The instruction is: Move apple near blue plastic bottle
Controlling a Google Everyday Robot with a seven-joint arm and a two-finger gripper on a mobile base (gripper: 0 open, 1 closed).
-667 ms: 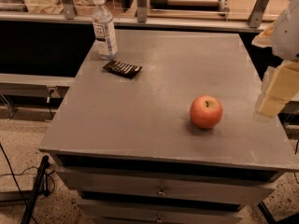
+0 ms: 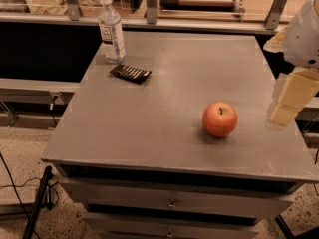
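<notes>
The apple [image 2: 220, 119] is round and sits loose at the lower right of the table [image 2: 149, 133], not far from the right edge, so a glancing touch could roll it off before it is gripped. The bottle [image 2: 111, 30] stands upright at the upper left corner, well apart from the apple. It looks tall and light, so an apple set down too close or too fast might tip it. The dark packet [image 2: 130, 73] lies just below the bottle, and a low carry could snag it. The gripper [image 2: 288, 103] hangs at the right edge of the frame, beside the apple and not touching it, pointing down at the table's rim with the white arm above it. I cannot tell whether it is open or closed, and it holds nothing.
</notes>
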